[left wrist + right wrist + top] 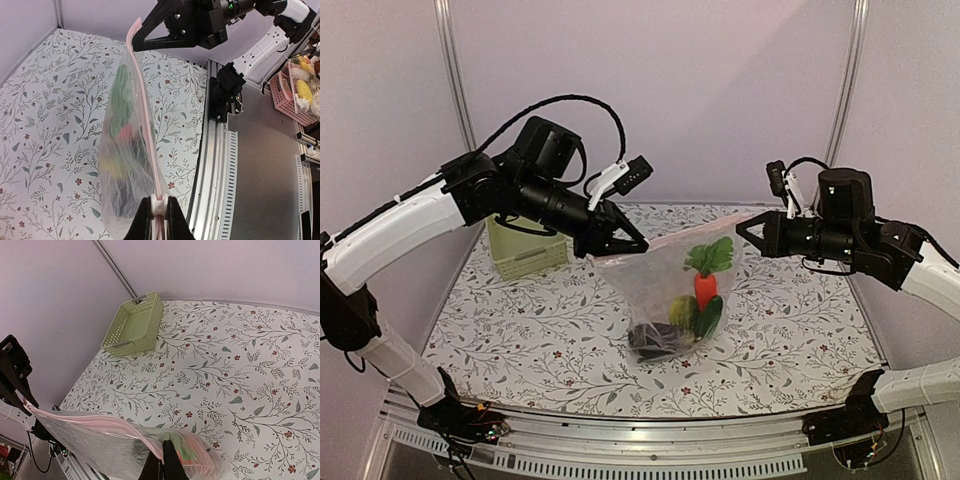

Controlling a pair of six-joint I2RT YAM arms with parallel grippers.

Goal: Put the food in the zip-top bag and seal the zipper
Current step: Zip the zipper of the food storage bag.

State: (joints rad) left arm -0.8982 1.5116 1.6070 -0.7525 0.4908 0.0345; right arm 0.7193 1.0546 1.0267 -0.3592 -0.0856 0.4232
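Observation:
The clear zip-top bag hangs stretched between my two grippers over the table's middle. The food is inside it: a red-orange carrot with green leaves, a green cucumber and dark purple eggplant at the bottom. The pink zipper runs along the top edge. My left gripper is shut on the white slider partway along the zipper. My right gripper is shut on the zipper's right end. Whether the bag's bottom touches the table is unclear.
The pale green slotted basket stands at the table's back left, behind the left arm; it looks empty in the right wrist view. A metal rail runs along the near table edge. A pink basket sits off the table.

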